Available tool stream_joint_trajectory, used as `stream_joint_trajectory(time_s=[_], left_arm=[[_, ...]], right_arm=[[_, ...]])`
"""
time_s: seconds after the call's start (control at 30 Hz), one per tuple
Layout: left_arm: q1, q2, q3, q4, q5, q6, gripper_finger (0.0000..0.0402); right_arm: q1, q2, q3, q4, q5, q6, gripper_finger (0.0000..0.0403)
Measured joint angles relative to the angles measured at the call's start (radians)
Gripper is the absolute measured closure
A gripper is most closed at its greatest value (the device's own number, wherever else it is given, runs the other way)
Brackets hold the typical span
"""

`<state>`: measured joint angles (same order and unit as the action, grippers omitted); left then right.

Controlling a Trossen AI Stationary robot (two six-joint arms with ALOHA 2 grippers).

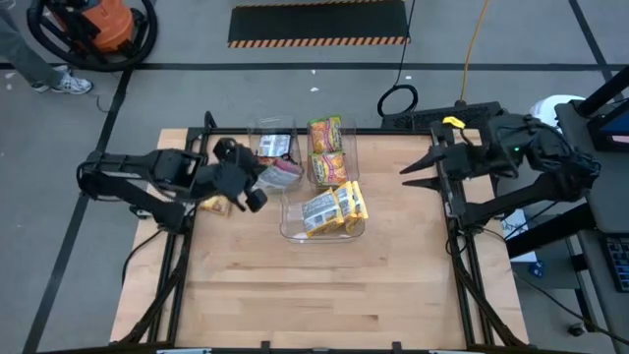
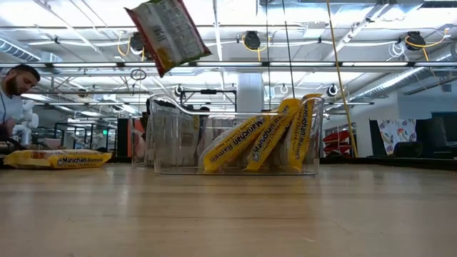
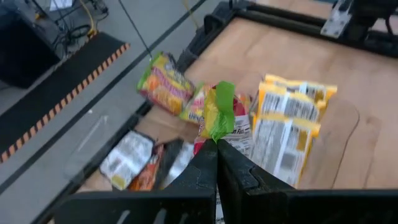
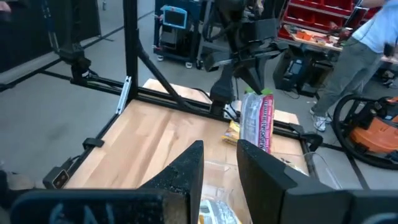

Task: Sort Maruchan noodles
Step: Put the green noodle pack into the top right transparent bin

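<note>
My left gripper (image 1: 263, 185) is shut on a Maruchan noodle packet (image 1: 281, 174) with a silvery back, a lime-green end and a red edge, held high over the clear bins. It shows near the top of the low view (image 2: 168, 32). Three yellow packets (image 1: 335, 208) lean on edge in the near bin (image 1: 290, 232). Green-and-orange packets (image 1: 327, 149) lie in the far right bin, and a silvery one (image 1: 276, 146) in the far left bin. Another yellow packet (image 1: 214, 205) lies flat on the table under my left arm. My right gripper (image 1: 405, 175) hangs open and empty over the table's right side. My left gripper pinches the packet's lime-green end (image 3: 218, 132) between its two shut fingers, which slant downward from the table's left side. The packet sticks out beyond the fingertips, seen edge-on in the left wrist view. It hangs tilted (image 4: 257, 119), clear of the bins and table.
The three clear bins stand together at the table's far middle. Bare wood spreads across the near half of the table (image 1: 324, 295). The black frame rail (image 1: 393, 131) runs along the far edge. People and a vacuum (image 4: 373, 130) are beyond the table.
</note>
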<state>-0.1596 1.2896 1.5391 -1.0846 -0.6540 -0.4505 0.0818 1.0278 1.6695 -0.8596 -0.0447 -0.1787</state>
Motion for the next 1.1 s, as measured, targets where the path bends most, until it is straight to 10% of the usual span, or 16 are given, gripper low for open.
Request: stream_joint_trajectory(time_s=[1.1], left_arm=[[0.534,0.142,-0.001,0.528,0.48,0.562,0.0402]], right_arm=[[0.0,-0.082,0.0,-0.074,0.233,0.054,0.031]])
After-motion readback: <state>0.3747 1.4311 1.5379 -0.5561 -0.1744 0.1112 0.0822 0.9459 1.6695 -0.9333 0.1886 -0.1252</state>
